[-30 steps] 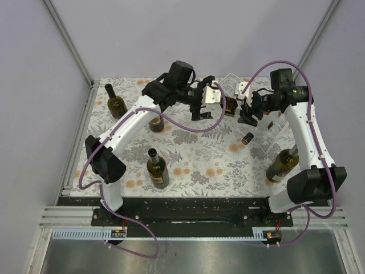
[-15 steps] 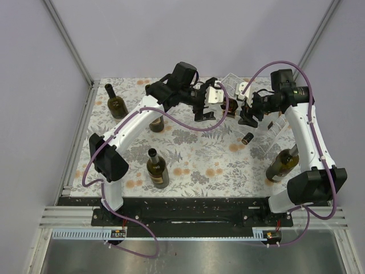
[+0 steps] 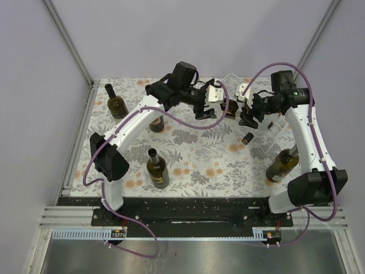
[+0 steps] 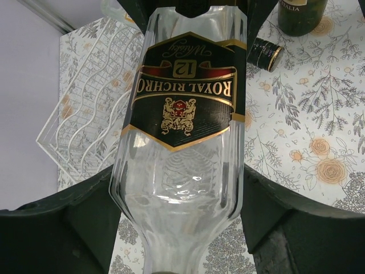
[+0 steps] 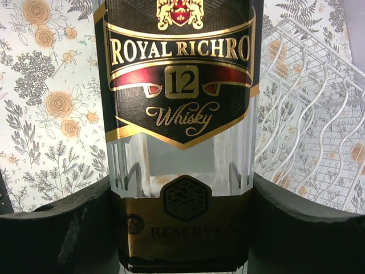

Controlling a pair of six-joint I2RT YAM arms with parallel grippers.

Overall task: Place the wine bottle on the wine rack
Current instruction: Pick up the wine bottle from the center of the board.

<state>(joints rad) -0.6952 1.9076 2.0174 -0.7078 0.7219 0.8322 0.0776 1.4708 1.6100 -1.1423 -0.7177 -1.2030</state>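
While both pincers clamped it, the whisky bottle (image 3: 230, 108) lay held between them. The left gripper (image 3: 214, 107) pressed its glass sides from 9 o'clock, and the right gripper (image 3: 246, 111) pinched it from 3 o'clock. Its black-and-gold label read "ROYAL RICHRO", "12", "Whisky", "RESERVE". The wine rack (image 3: 268, 123) stood just beside, at 3 o'clock.

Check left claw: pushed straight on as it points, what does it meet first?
The whisky bottle, already inside the left claw, lying along that line; beyond it, probably the right claw.
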